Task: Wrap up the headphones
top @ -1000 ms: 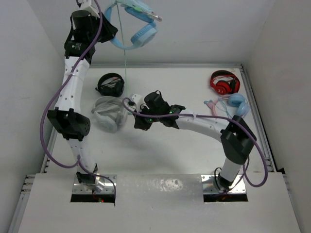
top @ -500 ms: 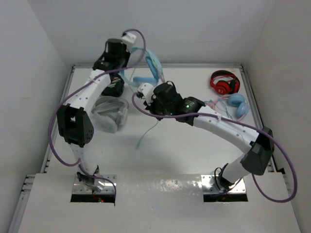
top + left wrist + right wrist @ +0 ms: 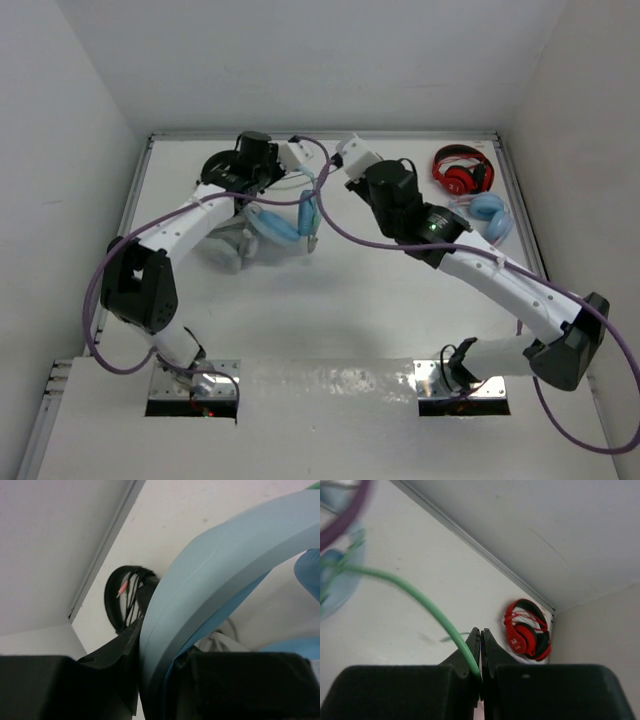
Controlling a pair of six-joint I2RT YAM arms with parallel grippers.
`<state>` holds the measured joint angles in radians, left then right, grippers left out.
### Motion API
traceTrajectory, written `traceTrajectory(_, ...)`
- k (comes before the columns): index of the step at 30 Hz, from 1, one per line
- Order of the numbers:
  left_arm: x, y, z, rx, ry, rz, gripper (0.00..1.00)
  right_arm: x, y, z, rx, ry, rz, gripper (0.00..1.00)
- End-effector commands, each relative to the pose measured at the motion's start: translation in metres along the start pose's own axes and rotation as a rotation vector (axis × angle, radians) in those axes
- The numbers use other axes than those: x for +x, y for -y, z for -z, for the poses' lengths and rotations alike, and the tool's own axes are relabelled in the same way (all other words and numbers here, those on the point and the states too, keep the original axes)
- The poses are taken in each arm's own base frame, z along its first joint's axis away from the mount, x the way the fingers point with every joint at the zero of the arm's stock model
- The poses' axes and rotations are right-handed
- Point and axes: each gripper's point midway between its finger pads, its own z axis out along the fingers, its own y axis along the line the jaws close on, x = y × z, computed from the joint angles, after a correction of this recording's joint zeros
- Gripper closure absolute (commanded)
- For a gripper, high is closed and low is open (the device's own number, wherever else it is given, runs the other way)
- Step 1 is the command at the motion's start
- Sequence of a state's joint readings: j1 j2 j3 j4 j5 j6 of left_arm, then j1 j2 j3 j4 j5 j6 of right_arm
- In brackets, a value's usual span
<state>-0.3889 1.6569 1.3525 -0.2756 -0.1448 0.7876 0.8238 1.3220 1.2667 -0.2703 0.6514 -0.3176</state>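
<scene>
Clamping the left end effector (image 3: pixel 152 680) tight on the smooth, wide band of the light-blue padded over-ear headphones (image 3: pixel 272 222), back-centre over the white surface (image 3: pixel 380 290); pinching their thin pale-green cable (image 3: pixel 420 597) in the right end effector (image 3: pixel 480 652).

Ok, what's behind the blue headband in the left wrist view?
Black headphones, cable wound, lie behind the headband; it covers their right side and most of a grey-white pair.
</scene>
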Motion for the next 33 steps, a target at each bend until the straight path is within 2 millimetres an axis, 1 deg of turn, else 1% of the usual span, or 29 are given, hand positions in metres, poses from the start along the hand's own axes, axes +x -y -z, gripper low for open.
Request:
traceTrajectory(1,-0.044,0.014,0.035,0.066,0.164,-0.049,1.0,0.002,0.04,-0.009,0.124,0.041,-0.106,1.0)
traceTrajectory(2,-0.045,0.025,0.038,0.096,0.161,-0.05,1.0,0.005,0.045,-0.012,0.135,0.038,-0.121,1.0)
traceTrajectory(3,-0.047,0.031,0.041,0.113,0.161,-0.036,1.0,0.011,0.054,-0.017,0.168,0.037,-0.138,1.0)
traceTrajectory(4,-0.047,0.031,0.042,0.111,0.161,-0.036,1.0,0.013,0.059,-0.019,0.188,0.038,-0.14,1.0)
traceTrajectory(5,-0.048,0.03,0.042,0.104,0.159,0.0,1.0,0.014,0.064,-0.017,0.207,0.043,-0.137,1.0)
traceTrajectory(6,-0.049,0.026,0.043,0.089,0.156,0.022,1.0,0.014,0.067,-0.015,0.217,0.05,-0.107,1.0)
traceTrajectory(7,-0.047,0.023,0.039,0.065,0.134,0.044,1.0,0.013,0.062,-0.016,0.181,0.065,-0.093,1.0)
traceTrajectory(8,-0.054,0.013,0.04,0.044,0.14,0.099,1.0,0.007,0.058,-0.011,0.138,0.092,-0.092,1.0)
traceTrajectory(9,-0.058,0.007,0.04,0.039,0.14,0.129,1.0,0.002,0.048,-0.009,0.079,0.117,-0.107,1.0)
traceTrajectory(10,-0.054,0.013,0.032,0.089,0.109,0.194,1.0,-0.007,0.027,-0.006,-0.046,0.158,-0.097,1.0)
traceTrajectory(11,-0.078,-0.006,0.038,0.074,0.161,0.24,1.0,-0.014,0.018,-0.002,-0.09,0.182,-0.101,1.0)
traceTrajectory(12,-0.087,-0.01,0.039,0.093,0.178,0.276,1.0,-0.024,-0.001,0.005,-0.148,0.21,-0.089,1.0)
traceTrajectory(13,-0.091,-0.01,0.031,0.103,0.166,0.307,1.0,-0.03,-0.014,0.009,-0.192,0.221,-0.063,1.0)
traceTrajectory(14,-0.095,-0.012,0.032,0.118,0.166,0.358,1.0,-0.036,-0.028,0.014,-0.227,0.239,-0.01,1.0)
traceTrajectory(15,-0.115,-0.026,0.039,0.107,0.215,0.382,1.0,-0.046,-0.054,0.024,-0.293,0.268,0.021,1.0)
traceTrajectory(16,-0.12,-0.026,0.036,0.116,0.222,0.423,1.0,-0.048,-0.067,0.028,-0.336,0.276,0.026,1.0)
traceTrajectory(17,-0.132,-0.037,0.043,0.103,0.253,0.443,1.0,-0.054,-0.086,0.037,-0.423,0.305,-0.008,1.0)
traceTrajectory(18,-0.135,-0.041,0.043,0.098,0.262,0.457,1.0,-0.054,-0.095,0.04,-0.465,0.312,-0.029,1.0)
traceTrajectory(19,-0.138,-0.044,0.041,0.101,0.267,0.47,1.0,-0.048,-0.105,0.041,-0.5,0.304,-0.034,1.0)
traceTrajectory(20,-0.137,-0.05,0.041,0.091,0.266,0.494,1.0,-0.045,-0.111,0.042,-0.521,0.302,-0.04,1.0)
traceTrajectory(22,-0.139,-0.062,0.041,0.068,0.279,0.496,1.0,-0.034,-0.114,0.041,-0.513,0.283,-0.044,1.0)
traceTrajectory(24,-0.132,-0.067,0.039,0.032,0.262,0.457,1.0,-0.038,-0.107,0.043,-0.488,0.295,-0.064,1.0)
traceTrajectory(25,-0.131,-0.067,0.037,0.024,0.264,0.439,1.0,-0.043,-0.105,0.045,-0.49,0.308,-0.076,1.0)
traceTrajectory(26,-0.127,-0.07,0.038,-0.004,0.257,0.424,1.0,-0.054,-0.097,0.048,-0.481,0.332,-0.091,1.0)
traceTrajectory(27,-0.122,-0.067,0.032,-0.012,0.245,0.399,1.0,-0.06,-0.094,0.05,-0.481,0.347,-0.095,1.0)
traceTrajectory(28,-0.118,-0.066,0.029,-0.018,0.233,0.394,1.0,-0.073,-0.087,0.055,-0.484,0.379,-0.107,1.0)
traceTrajectory(30,-0.113,-0.06,0.025,-0.005,0.208,0.389,1.0,-0.086,-0.084,0.06,-0.496,0.413,-0.112,1.0)
traceTrajectory(32,-0.109,-0.051,0.019,0.01,0.189,0.38,1.0,-0.109,-0.075,0.068,-0.507,0.472,-0.132,1.0)
traceTrajectory(33,-0.109,-0.048,0.019,0.013,0.186,0.37,1.0,-0.113,-0.073,0.069,-0.509,0.484,-0.135,1.0)
